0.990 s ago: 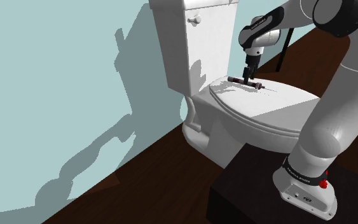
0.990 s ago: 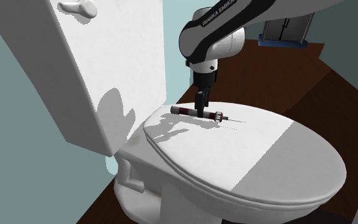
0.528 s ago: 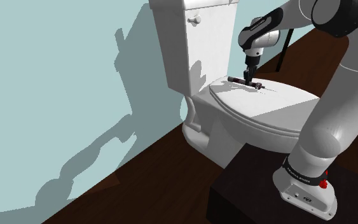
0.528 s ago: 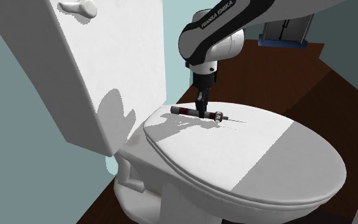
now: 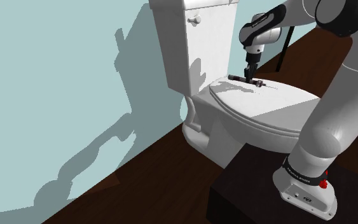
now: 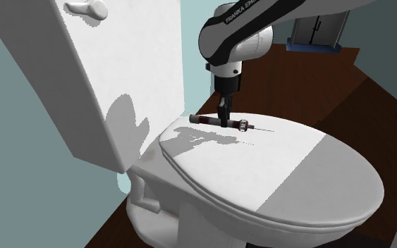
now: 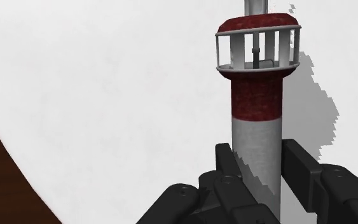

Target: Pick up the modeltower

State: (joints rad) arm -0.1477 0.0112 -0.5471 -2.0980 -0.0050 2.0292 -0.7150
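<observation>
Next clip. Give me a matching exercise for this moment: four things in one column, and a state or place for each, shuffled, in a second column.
Things:
1. model tower
2. tool
3. toilet lid
4. flush handle

States or places:
A. white, closed flat
B. shut on a grey shaft
C. high on the tank
D. lying level, red-banded, gripped along its shaft

Pairs: 1-D, 2-B, 3-A, 4-C
</observation>
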